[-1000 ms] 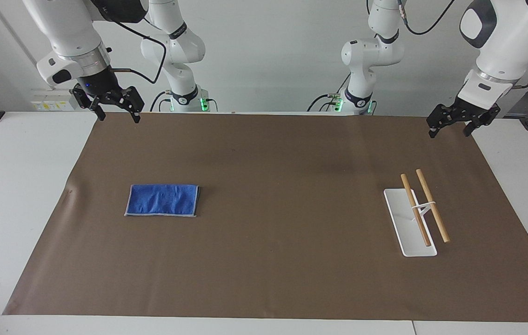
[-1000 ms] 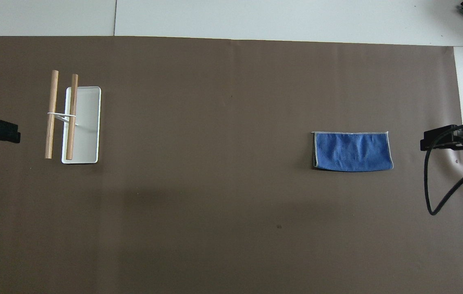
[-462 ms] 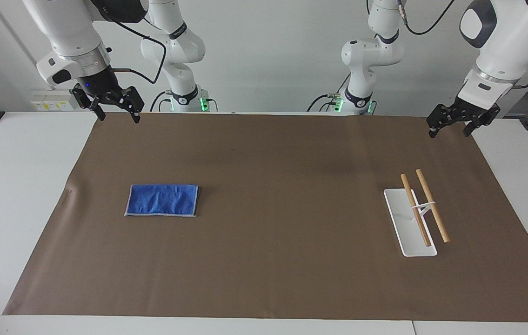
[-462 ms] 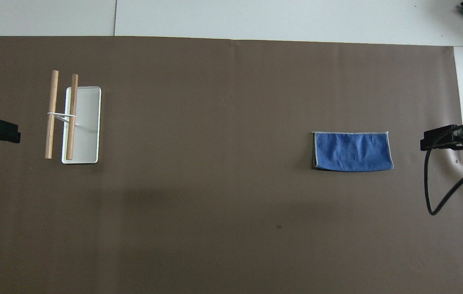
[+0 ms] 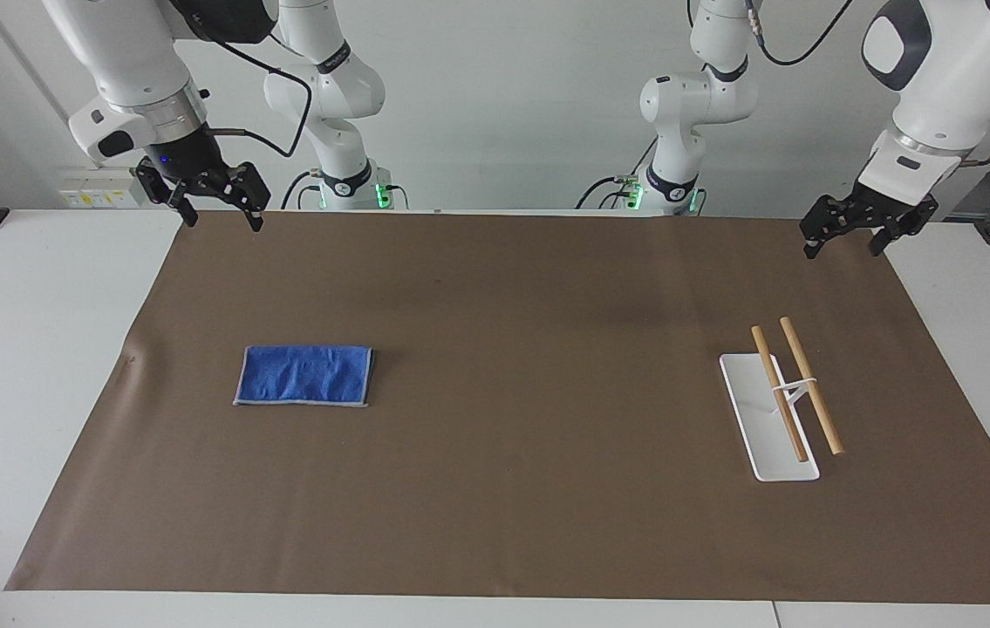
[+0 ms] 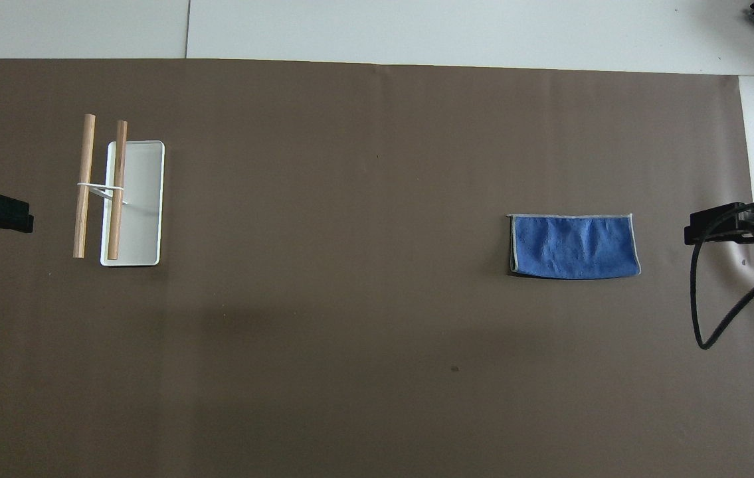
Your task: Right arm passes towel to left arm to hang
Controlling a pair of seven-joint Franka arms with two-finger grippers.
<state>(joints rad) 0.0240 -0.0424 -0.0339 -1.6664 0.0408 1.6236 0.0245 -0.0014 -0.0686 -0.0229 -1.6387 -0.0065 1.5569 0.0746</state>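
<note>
So far nothing of the task is done, as I judge it.

In the facing view, the towel (image 5: 303, 376) lies flat and folded on the brown mat (image 5: 512, 523), toward the right arm's end of the table. The right gripper (image 5: 217, 214) hangs in the air over the mat's edge close to the robots, well apart from the towel, with its fingers spread wide and nothing between them. The left gripper (image 5: 843, 242) hangs over the mat's corner at the left arm's end, also wide and empty; this arm waits. The rack (image 5: 781, 410), a white base with two wooden bars, stands toward the left arm's end, and no cloth is on it.

In the overhead view, the towel (image 6: 574, 245) is again alone on the mat (image 6: 350, 332), and the rack (image 6: 131, 199) is bare. Only the tips of the right gripper (image 6: 702, 232) and the left gripper (image 6: 4, 216) show at the sides.

What is left, I think, is everything: the right arm must go down and take the towel, give it to the left arm, and the left arm must hang it on a bar.
</note>
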